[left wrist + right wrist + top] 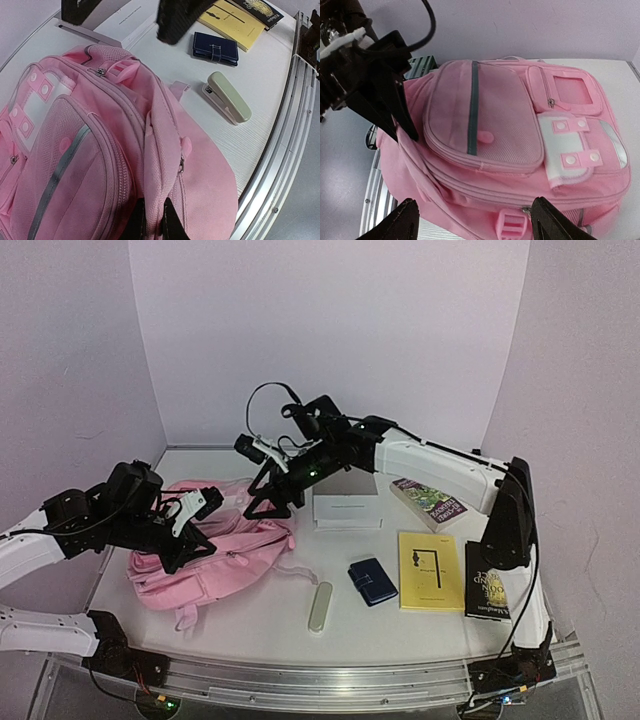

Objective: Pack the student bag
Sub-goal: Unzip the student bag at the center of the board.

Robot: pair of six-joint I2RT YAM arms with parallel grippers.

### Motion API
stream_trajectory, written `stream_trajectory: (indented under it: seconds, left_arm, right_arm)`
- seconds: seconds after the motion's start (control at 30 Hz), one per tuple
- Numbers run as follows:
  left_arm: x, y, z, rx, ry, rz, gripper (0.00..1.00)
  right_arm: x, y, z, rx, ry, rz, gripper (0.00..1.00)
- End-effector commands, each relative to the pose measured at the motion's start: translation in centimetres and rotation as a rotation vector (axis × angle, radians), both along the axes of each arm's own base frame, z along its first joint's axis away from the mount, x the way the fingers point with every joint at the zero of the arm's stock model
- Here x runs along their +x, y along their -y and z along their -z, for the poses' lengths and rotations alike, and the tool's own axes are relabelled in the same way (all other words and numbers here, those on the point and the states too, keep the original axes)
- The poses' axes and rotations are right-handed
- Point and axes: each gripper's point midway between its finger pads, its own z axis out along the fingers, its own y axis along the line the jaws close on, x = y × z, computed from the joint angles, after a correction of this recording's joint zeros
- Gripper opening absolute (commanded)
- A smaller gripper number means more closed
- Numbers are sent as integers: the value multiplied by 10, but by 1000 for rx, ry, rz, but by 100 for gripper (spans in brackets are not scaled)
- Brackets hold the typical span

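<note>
The student bag [225, 555], a soft pink backpack, lies on the left part of the table with its front pockets up. My left gripper [151, 220] is shut on a raised fold of the bag's fabric beside a zip, near the bag's side edge [188, 548]. My right gripper [272, 505] hangs open just over the bag's top end, by the pink buckle [512, 222]. Its fingertips [405, 220] stand wide apart with nothing between them. The right wrist view also shows the left gripper [385, 100] pinching the bag's edge.
A white box [347, 510] stands right of the bag. Further right lie a floral book [428, 503], a yellow book [430, 570] and a black book [487, 580]. A navy wallet [372, 580] and a pale green stapler [320, 606] lie near the front rail [330, 680].
</note>
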Motion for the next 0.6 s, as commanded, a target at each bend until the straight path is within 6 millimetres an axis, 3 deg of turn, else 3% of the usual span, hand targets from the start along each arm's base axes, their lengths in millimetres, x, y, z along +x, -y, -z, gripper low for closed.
stream_trajectory:
  seconds: [0.0, 0.17, 0.27, 0.4, 0.5, 0.57]
  left_arm:
    - [5, 16, -45, -152, 113, 38, 1]
    - [4, 16, -46, -165, 114, 36, 1]
    - [5, 17, -46, -172, 119, 36, 2]
    - [11, 15, -46, -163, 135, 6, 3]
    - [36, -2, -39, -87, 184, -149, 6]
    - [57, -17, -36, -27, 218, -282, 8]
  right_arm:
    - [-34, -18, 25, -31, -74, -107, 76]
    - [-44, -25, 44, -60, -102, -127, 71]
    - [-49, -29, 56, -80, -98, -133, 62]
    - [-46, -32, 68, -102, -104, -117, 31]
    - [-39, -34, 72, -114, -99, -80, 6]
    - [-29, -37, 73, -120, -89, -29, 0]
